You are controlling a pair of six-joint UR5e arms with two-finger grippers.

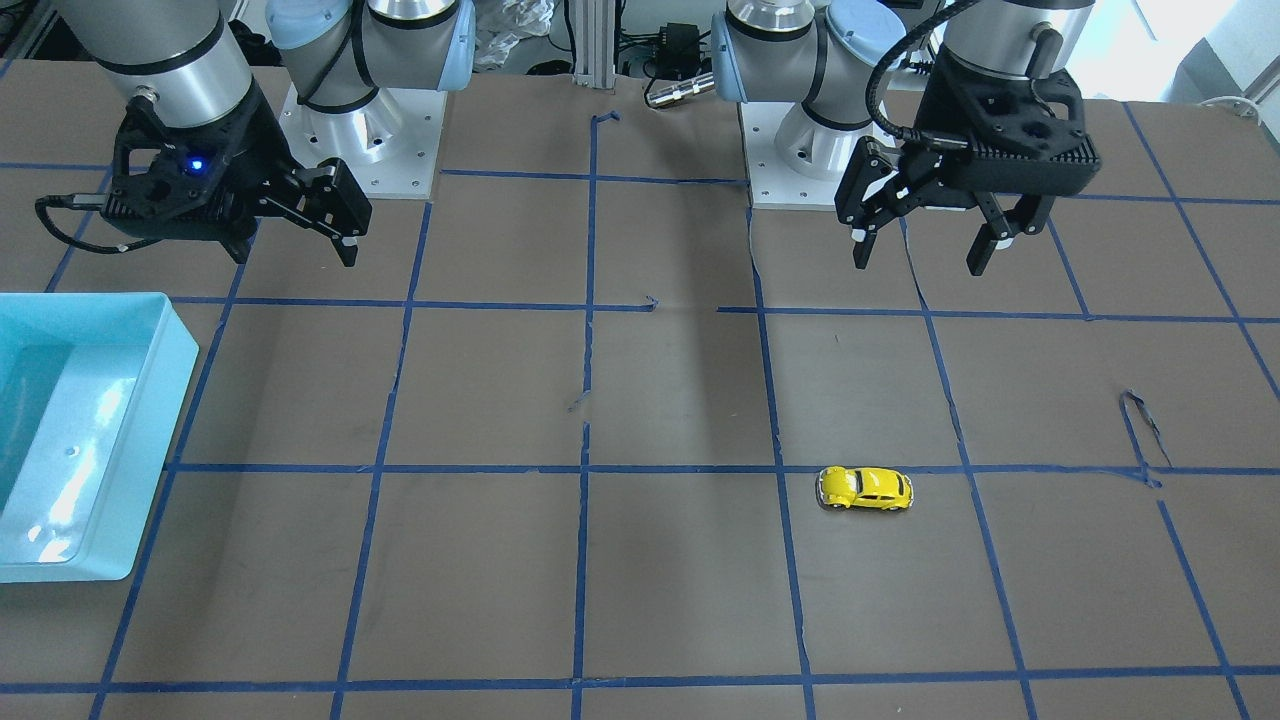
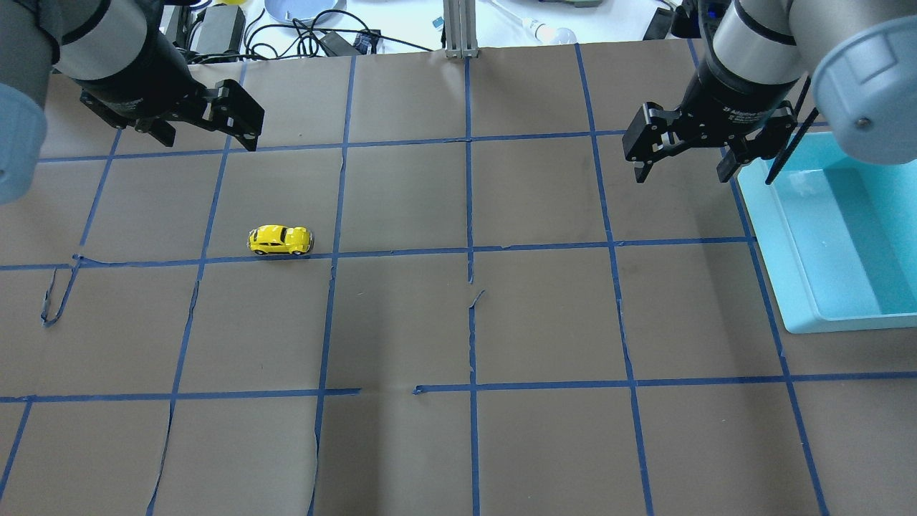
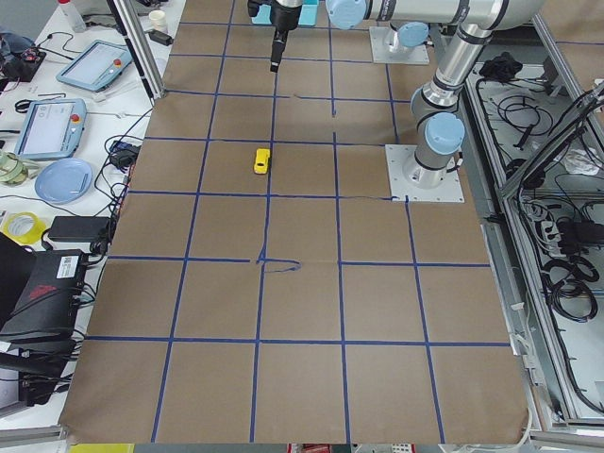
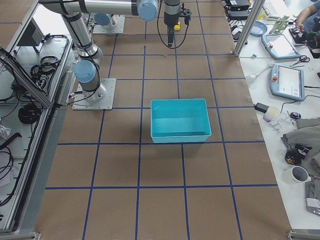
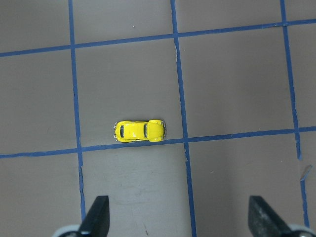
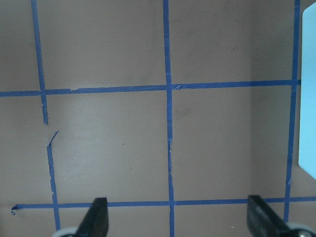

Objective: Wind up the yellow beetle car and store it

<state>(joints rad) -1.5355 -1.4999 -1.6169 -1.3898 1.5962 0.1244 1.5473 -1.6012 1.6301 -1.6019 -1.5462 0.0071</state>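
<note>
The yellow beetle car [image 1: 866,488] stands on its wheels on the brown paper, beside a blue tape line. It also shows in the overhead view [image 2: 280,240], the left side view [image 3: 261,161] and the left wrist view [image 5: 140,131]. My left gripper [image 1: 920,262] [image 2: 208,140] is open and empty, held above the table on the robot's side of the car. In the left wrist view [image 5: 180,219] its fingertips flank bare paper, apart from the car. My right gripper [image 1: 295,255] [image 2: 680,175] [image 6: 180,219] is open and empty, beside the bin.
A light-blue bin [image 2: 770,236] [image 1: 150,400] [image 4: 180,102] stands on the robot's right side of the table; its edge shows in the right wrist view [image 6: 308,89]. Blue tape lines grid the brown paper. Cables and gear lie beyond the table's far edge.
</note>
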